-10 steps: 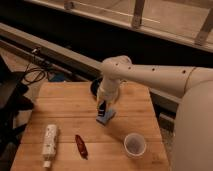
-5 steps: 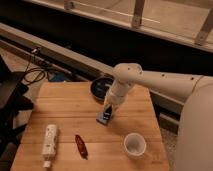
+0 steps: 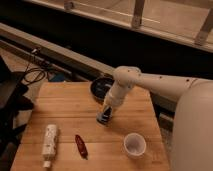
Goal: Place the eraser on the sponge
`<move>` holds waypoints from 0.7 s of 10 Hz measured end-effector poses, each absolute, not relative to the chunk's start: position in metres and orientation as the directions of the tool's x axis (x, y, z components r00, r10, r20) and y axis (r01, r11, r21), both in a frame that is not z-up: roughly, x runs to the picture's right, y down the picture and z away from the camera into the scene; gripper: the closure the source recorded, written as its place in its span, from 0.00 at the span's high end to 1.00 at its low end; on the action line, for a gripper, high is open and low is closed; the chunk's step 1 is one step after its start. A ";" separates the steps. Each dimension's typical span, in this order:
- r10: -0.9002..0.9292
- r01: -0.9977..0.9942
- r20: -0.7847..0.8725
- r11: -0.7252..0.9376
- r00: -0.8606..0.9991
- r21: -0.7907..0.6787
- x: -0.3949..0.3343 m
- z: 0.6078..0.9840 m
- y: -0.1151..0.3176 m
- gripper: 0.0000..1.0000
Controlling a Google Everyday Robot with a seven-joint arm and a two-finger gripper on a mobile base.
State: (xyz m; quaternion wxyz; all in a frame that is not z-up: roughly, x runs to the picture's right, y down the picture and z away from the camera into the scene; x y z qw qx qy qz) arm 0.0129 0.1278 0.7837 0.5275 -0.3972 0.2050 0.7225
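Note:
The sponge (image 3: pixel 102 120) is a small flat blue pad lying on the wooden table (image 3: pixel 60 107), right of the middle. My gripper (image 3: pixel 107 111) points down directly over it, at the end of the white arm that reaches in from the right. A small dark patch, the eraser (image 3: pixel 105 116), shows at the gripper's tip against the top of the sponge. Whether the gripper still holds it I cannot tell.
A dark round bowl (image 3: pixel 100 86) sits at the table's back edge, just behind the gripper. A clear plastic cup (image 3: pixel 134 145) stands front right. A long white bar (image 3: pixel 49 142) and a slim red pen-like thing (image 3: pixel 80 145) lie front left. Cables (image 3: pixel 32 75) trail off the back left.
The arm's elbow has swung to the right, uncovering the dark bowl. The gripper has stayed low over the sponge, shifting only slightly.

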 end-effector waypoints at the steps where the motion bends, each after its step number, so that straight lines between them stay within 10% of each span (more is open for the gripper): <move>1: 0.601 -0.932 -0.791 -0.343 -0.118 -0.122 0.011 0.789 0.123 0.71; 7: 0.604 -0.936 -0.792 -0.323 -0.090 -0.140 0.007 0.802 0.113 0.09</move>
